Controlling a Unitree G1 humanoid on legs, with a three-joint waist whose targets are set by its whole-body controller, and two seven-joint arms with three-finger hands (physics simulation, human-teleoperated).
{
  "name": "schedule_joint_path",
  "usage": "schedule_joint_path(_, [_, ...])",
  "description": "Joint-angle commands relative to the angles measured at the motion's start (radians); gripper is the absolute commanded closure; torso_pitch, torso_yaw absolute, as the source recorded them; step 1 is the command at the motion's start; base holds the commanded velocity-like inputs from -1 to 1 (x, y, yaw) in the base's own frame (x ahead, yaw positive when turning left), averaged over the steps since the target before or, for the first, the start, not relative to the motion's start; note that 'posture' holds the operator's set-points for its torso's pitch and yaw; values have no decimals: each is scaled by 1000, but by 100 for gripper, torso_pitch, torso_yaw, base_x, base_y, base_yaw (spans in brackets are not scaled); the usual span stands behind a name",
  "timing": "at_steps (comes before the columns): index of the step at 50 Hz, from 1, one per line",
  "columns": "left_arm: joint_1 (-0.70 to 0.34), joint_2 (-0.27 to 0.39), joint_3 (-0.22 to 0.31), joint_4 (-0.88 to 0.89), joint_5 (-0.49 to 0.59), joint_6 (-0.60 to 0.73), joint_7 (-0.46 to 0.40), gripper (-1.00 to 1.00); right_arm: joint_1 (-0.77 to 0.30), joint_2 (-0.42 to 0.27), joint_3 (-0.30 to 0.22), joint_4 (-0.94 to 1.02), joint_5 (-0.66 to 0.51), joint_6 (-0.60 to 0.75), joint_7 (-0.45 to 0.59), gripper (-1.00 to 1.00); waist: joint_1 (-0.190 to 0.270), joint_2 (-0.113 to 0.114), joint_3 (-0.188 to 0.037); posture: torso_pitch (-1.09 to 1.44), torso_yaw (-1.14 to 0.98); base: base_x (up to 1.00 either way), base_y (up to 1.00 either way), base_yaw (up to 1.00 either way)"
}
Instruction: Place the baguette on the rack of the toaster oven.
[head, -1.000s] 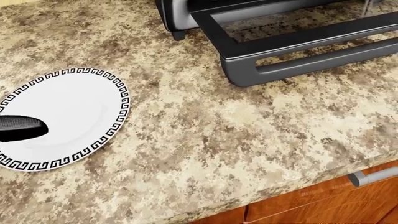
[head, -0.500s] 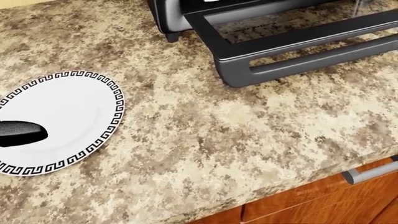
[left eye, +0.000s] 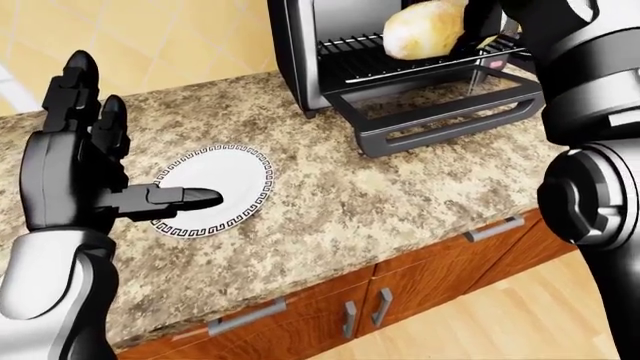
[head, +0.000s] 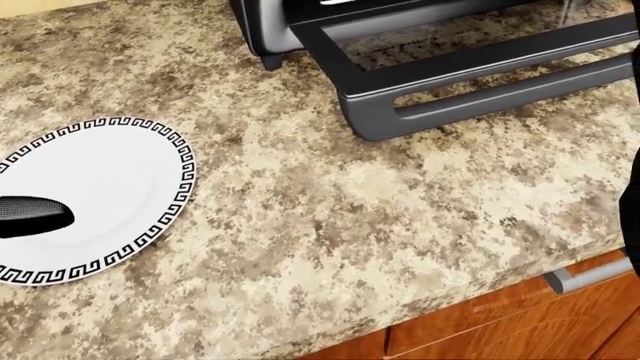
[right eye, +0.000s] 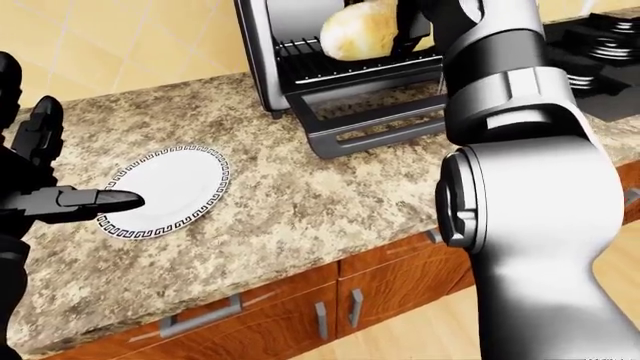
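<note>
The pale baguette (left eye: 422, 30) is tilted in the mouth of the black toaster oven (left eye: 298, 52), just above its wire rack (left eye: 365, 66). My right hand (right eye: 415, 22) is beside it, mostly hidden behind the loaf and my forearm; it seems shut on the baguette. The oven door (head: 470, 82) lies folded down onto the counter. At the left of the left-eye view my left hand (left eye: 115, 150) stands open, fingers up. Its thumb (head: 35, 214) hovers over an empty white plate (head: 110, 180).
The speckled granite counter (head: 380, 225) runs to an edge at the bottom, with wooden cabinet doors and metal handles (left eye: 247, 316) beneath. A black stovetop (right eye: 600, 37) lies right of the oven. My right arm (right eye: 520, 187) fills the right side of both eye views.
The whole head picture has drifted left, so the camera has moved. My right arm's dark edge now shows at the right border. The left thumb stays over the plate.
</note>
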Motion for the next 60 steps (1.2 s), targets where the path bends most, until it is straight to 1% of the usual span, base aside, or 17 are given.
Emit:
schedule_joint_path(1, [-19, 11, 8, -21, 5, -30, 4, -100, -42, -8, -8, -36, 7, 4, -29, 100, 0, 1, -28, 0, -22, 0, 0, 0])
schedule_joint_path(8, [-13, 8, 7, -19, 10, -39, 3, -100, -46, -2, -2, -26, -7, 17, -61, 100, 0, 1, -28, 0, -22, 0, 0, 0])
schedule_joint_path(19, [0, 3, 13, -25, 12, -43, -2, -100, -52, 3, -2, -20, -22, -2, -98, 98, 1, 1, -28, 0, -22, 0, 0, 0])
schedule_joint_path(21, [1, 2, 16, -26, 12, -43, -2, -100, -52, 4, -1, -19, -24, 1, -96, 86, 1, 1, -28, 0, -22, 0, 0, 0])
schedule_joint_path(23, [0, 3, 16, -27, 12, -42, -3, -100, -52, 5, -3, -20, -22, 1, -96, 84, 1, 0, -28, 0, -22, 0, 0, 0])
schedule_joint_path(25, [1, 2, 17, -26, 12, -44, -3, -100, -53, 6, -4, -19, -22, 2, -97, 74, 1, 0, -28, 0, -22, 0, 0, 0])
schedule_joint_path(28, [4, 2, 18, -25, 12, -45, -4, -100, -48, 12, -4, -17, -21, 4, -102, 65, 1, 0, -28, 0, -22, 0, 0, 0])
schedule_joint_path(34, [3, 5, 28, -25, 7, -43, -7, -100, -43, 16, -4, -18, -18, 6, -108, 65, 1, 0, -29, 0, -22, 0, 0, 0])
schedule_joint_path(39, [-5, 8, 20, -17, 10, -43, -2, -100, -39, 20, -2, -14, -19, 7, -121, 65, 2, 1, -29, 0, -22, 0, 0, 0])
schedule_joint_path(43, [-5, 11, 19, -18, 11, -42, -3, -100, -36, 22, -1, -14, -20, 7, -126, 62, 2, 1, -29, 0, -22, 0, 0, 0])
schedule_joint_path(46, [-5, 10, 21, -18, 9, -41, -3, -100, -37, 23, -2, -13, -19, 9, -130, 53, 1, 1, -30, 0, -22, 0, 0, 0])
schedule_joint_path(48, [-3, 9, 21, -19, 9, -42, -3, -100, -33, 24, -1, -13, -19, 10, -132, 38, 2, 1, -29, 0, -22, 0, 0, 0])
schedule_joint_path(51, [-2, 9, 23, -20, 9, -42, -4, -100, -29, 26, -2, -12, -18, 13, -134, 35, 2, 1, -30, 0, -22, 0, 0, 0])
schedule_joint_path(57, [0, 8, 19, -17, 14, -47, -3, -100, -25, 28, -1, -13, -15, 13, -132, 9, 1, 1, -31, 0, -22, 0, 0, 0])
schedule_joint_path(60, [2, 6, 19, -17, 15, -49, -3, -100, -23, 28, -3, -14, -13, 13, -130, 4, 1, 1, -30, 0, -22, 0, 0, 0])
